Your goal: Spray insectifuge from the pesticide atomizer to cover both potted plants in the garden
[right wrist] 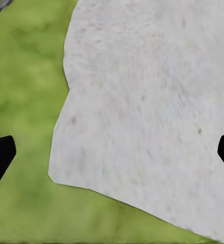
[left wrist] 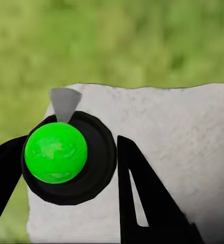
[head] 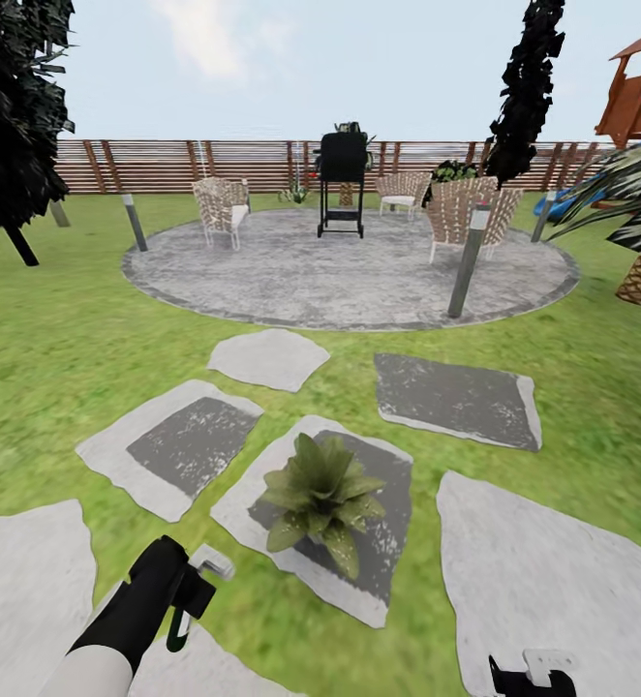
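My left gripper [head: 187, 608] is low at the left, shut on the pesticide atomizer [head: 178, 631], a slim dark bottle hanging below the fingers. In the left wrist view the atomizer [left wrist: 66, 155] appears end-on as a black disc with a bright green dome and a grey nozzle, pinched by the gripper [left wrist: 71, 178] above a pale stepping stone [left wrist: 183, 132]. One potted plant [head: 322, 499], a speckled green rosette, sits on a stepping stone just right of and beyond that gripper. My right gripper [head: 529, 680] is at the bottom edge, and in its wrist view the gripper [right wrist: 112, 152] is open over stone and grass.
Grey stepping stones [head: 456, 399] lead across the lawn to a round paved patio [head: 350, 271] with wicker chairs, a black grill [head: 343, 179] and grey bollard lights [head: 469, 261]. A slatted wooden fence [head: 166, 165] closes the back. A palm [head: 640, 223] stands at the right.
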Available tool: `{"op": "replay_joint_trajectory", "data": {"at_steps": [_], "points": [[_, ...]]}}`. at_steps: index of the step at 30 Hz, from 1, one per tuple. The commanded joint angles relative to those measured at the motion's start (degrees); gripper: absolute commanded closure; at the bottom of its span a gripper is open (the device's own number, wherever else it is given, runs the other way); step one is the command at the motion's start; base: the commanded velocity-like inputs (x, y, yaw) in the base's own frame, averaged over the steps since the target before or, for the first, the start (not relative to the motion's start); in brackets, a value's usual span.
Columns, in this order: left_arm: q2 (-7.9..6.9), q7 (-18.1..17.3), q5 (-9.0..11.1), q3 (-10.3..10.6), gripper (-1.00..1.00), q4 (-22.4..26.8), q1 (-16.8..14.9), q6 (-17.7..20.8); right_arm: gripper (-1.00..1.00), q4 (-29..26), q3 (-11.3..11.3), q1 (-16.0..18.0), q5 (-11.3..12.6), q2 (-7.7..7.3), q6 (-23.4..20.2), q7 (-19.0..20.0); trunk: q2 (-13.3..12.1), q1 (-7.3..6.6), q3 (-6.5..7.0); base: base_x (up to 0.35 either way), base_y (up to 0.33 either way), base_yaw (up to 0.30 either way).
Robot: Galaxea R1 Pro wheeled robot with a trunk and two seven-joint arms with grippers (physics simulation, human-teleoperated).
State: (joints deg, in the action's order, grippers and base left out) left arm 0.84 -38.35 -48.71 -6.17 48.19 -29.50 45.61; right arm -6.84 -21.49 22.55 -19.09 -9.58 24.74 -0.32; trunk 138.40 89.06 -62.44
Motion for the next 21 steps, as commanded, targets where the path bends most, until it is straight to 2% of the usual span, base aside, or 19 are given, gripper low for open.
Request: {"op": "replay_joint_trajectory", "data": {"at_steps": [1, 7, 17, 21], "points": [[0.09, -0.59, -0.62, -0.25, 1.0, 0.06, -0.03, 0.01, -1.0, 0.07, -0.48, 0.04, -0.6, 0.0, 0.22, -0.03, 0.02, -0.03, -0.05, -0.08, 0.078, 0.0], [0.09, -0.59, -0.6, -0.31, 1.0, 0.06, -0.03, -0.01, -1.0, 0.07, -0.48, 0.04, -0.58, 0.08, 0.22, -0.03, 0.02, -0.03, -0.05, -0.017, 0.016, -0.047], [0.08, -0.66, -0.51, -0.33, 1.0, 0.0, -0.03, 0.03, -1.0, 0.07, -0.48, 0.04, -0.6, 0.09, 0.22, -0.03, 0.02, -0.03, -0.05, 0.0, 0.0, -0.278], [0.04, -0.57, -1.04, -0.14, 1.0, -3.9, -0.03, -0.04, -1.0, 0.07, -0.48, 0.04, -0.58, 0.09, 0.22, -0.03, 0.02, -0.03, -0.05, 0.0, 0.0, -0.29]]}}
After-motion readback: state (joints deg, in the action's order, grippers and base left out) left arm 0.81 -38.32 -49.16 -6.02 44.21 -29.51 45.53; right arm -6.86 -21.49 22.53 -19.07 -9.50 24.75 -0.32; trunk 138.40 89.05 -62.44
